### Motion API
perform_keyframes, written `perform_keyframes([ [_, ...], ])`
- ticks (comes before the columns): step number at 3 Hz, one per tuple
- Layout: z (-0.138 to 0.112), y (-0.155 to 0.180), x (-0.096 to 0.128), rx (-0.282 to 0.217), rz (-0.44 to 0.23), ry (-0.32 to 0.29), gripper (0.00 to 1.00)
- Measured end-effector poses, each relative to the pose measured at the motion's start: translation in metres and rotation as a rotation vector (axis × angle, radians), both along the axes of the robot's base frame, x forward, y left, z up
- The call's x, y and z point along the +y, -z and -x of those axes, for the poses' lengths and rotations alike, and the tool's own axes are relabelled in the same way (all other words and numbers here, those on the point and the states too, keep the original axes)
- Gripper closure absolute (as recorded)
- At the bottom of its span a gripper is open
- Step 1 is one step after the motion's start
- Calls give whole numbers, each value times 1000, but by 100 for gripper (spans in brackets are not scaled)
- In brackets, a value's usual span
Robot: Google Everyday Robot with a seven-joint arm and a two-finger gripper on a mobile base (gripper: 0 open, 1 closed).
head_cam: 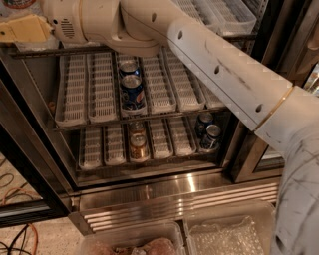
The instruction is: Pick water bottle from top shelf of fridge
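In the fridge (164, 194), the top shelf (227, 15) carried white lane trays. The lower racks held blue cans (132, 92) and two gold cans (138, 147). The arm (224, 74) stretched from 4 o'clock to 10 o'clock. The gripper (15, 31) was at the shelf's left end, and we could not tell its grip. Just above it, at 11 o'clock, a red-labelled scrap seemed to be the water bottle (17, 3).

Speckled pale stone floor (50, 236), lower left, carried the stainless-steel fridge (174, 194) with its ribbed kick plate. Loose black and orange cables (32, 233) lay directly on it beside the black door frame. Two clear plastic bins (229, 231) stood at the lower edge; their support could not be told. The cream gripper (22, 30) was high at the upper left, well apart from the floor.
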State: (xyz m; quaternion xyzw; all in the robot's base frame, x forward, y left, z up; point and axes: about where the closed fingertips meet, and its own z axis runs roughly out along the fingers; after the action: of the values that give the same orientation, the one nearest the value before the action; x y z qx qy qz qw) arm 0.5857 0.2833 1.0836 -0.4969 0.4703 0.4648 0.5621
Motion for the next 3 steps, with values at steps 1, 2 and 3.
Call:
perform_keyframes([
  [1, 1, 5, 3, 17, 12, -7, 50],
  [2, 1, 1, 3, 17, 12, -6, 73],
  [3, -2, -1, 4, 18, 13, -6, 96],
])
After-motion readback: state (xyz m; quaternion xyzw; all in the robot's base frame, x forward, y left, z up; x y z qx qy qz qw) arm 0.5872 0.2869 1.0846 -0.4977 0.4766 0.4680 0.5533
